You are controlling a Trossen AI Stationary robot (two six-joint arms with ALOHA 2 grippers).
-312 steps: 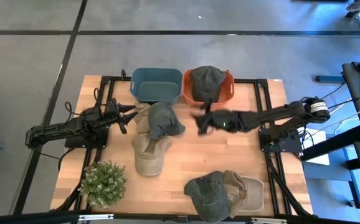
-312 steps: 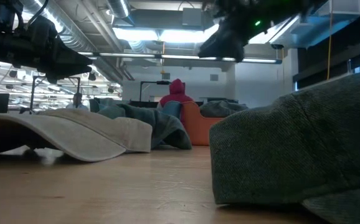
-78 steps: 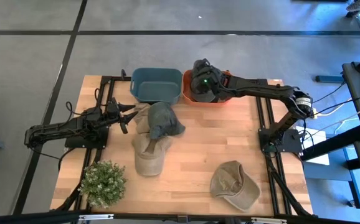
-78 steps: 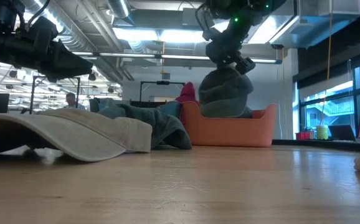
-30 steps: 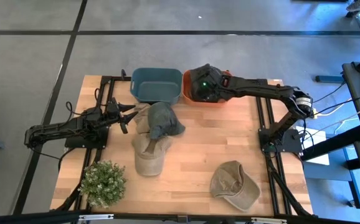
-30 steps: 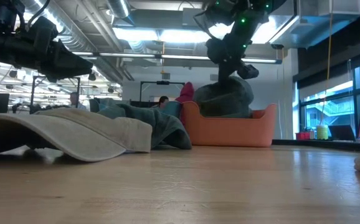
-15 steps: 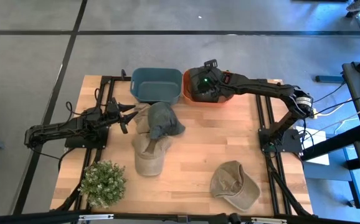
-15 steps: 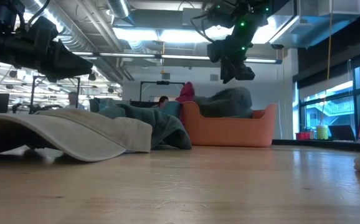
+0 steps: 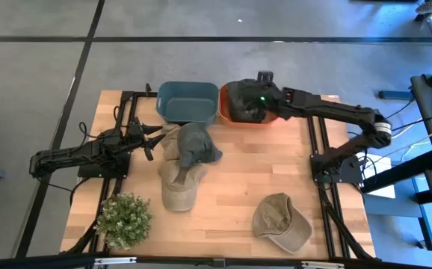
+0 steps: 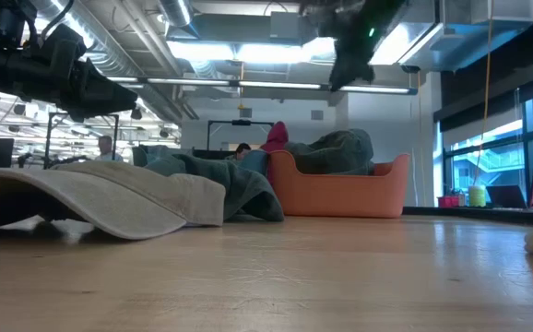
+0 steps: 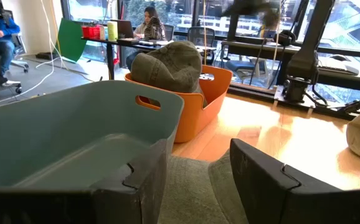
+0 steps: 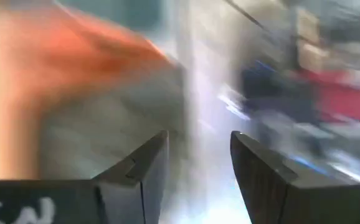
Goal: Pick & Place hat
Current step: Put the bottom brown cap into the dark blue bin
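Observation:
A dark green hat (image 11: 167, 65) lies in the orange bin (image 9: 221, 108) at the table's far edge, its crown standing above the rim (image 10: 340, 148). My right gripper (image 12: 195, 165) hangs open above that bin (image 10: 349, 51), clear of the hat, with nothing between its fingers. My left gripper (image 9: 153, 139) waits open at the table's left. It points level at a pile of hats: a dark green one (image 9: 195, 143) lying on tan ones (image 9: 179, 187). Another tan hat (image 9: 282, 223) lies near the front right.
An empty blue bin (image 9: 187, 102) stands left of the orange one at the far edge. A potted plant (image 9: 124, 219) sits at the front left corner. Bare wood lies between the hat pile and the front right hat.
My right gripper has opened and let go of the dark green hat, then risen above the orange bin while rolling. The hat has sunk and settled in the bin.

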